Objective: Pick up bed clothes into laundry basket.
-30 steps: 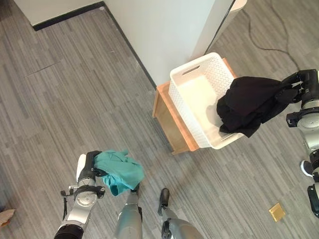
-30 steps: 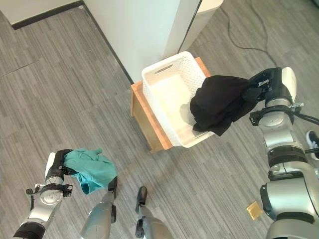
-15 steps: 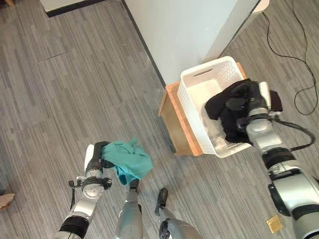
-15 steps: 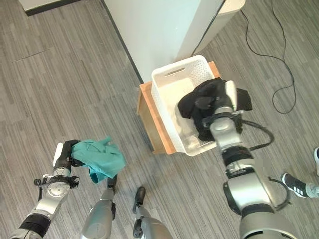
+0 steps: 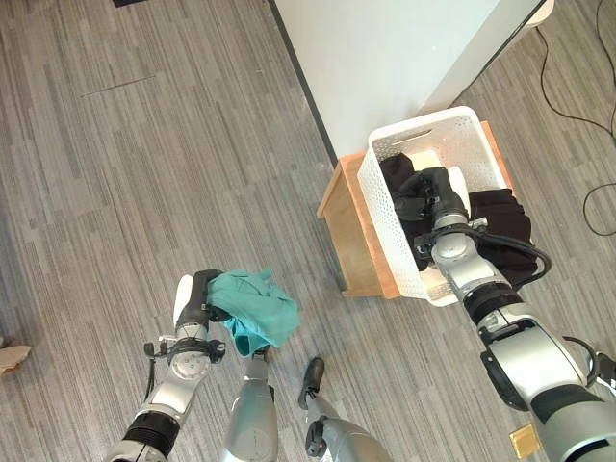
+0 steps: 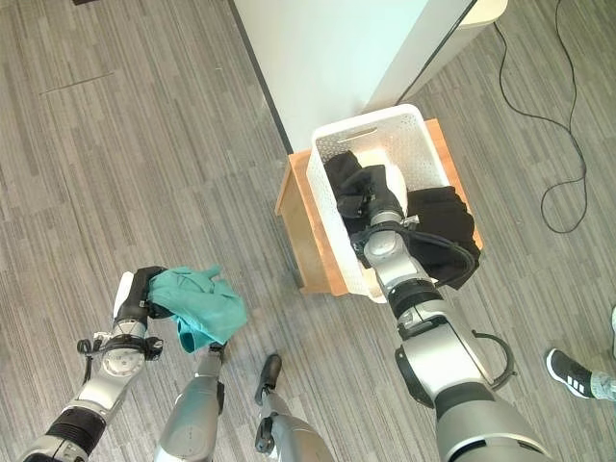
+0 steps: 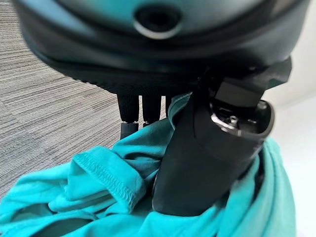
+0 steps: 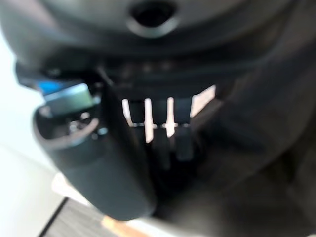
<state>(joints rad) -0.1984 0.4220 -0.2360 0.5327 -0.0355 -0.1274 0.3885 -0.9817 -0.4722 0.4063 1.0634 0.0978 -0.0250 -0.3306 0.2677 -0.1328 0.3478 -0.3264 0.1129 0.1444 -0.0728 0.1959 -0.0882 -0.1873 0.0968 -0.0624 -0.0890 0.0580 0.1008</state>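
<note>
Reaching over the white laundry basket (image 5: 385, 202), the right hand (image 5: 430, 197) is seen among the folds of a black garment (image 5: 496, 217). Part of the garment lies inside the basket, and part is draped over the basket's right rim. In the right wrist view the fingers (image 8: 168, 143) are seen pointing down into dark cloth; whether they are curled on it cannot be told. The basket is set on a low wooden stand (image 5: 346, 226), just beside the corner of a pale wall (image 5: 385, 48). Well apart from the basket, at the lower left, a teal garment (image 5: 255, 313) is gripped by the left hand (image 5: 197, 298). In the left wrist view, the thumb (image 7: 207, 153) and fingers are seen closed around bunched teal cloth above the grey plank floor (image 5: 144, 173).
</note>
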